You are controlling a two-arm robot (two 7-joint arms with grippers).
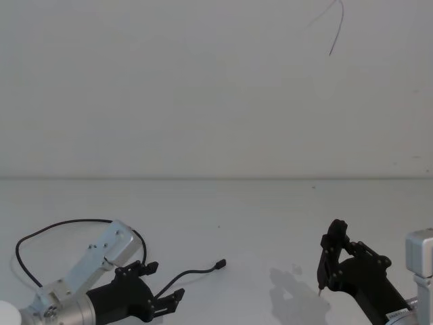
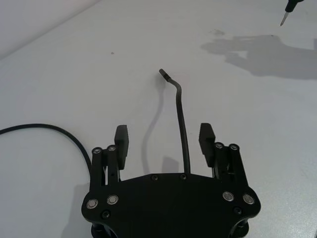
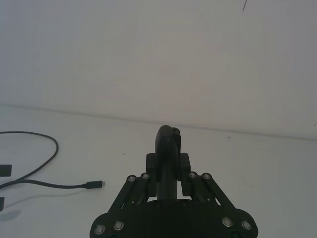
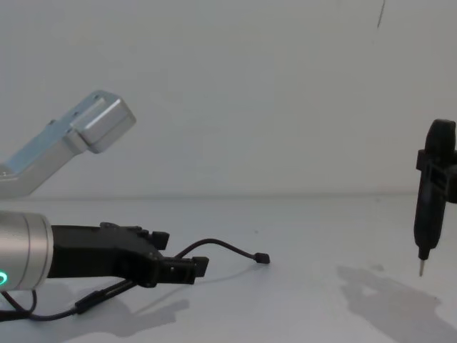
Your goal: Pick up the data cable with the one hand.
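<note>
L hand (image 2: 164,133) low, open astride data cable (image 2: 177,94), maybe untouched; R hand (image 3: 168,168) grips pen tool (image 4: 430,193)

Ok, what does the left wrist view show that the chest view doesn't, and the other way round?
Left wrist adds: the data cable running between the left gripper's open fingers. Chest adds: the green light ring on that wrist and the right gripper shut on a pen-shaped tool. Both: the cable's free plug and the tool's tip.
</note>
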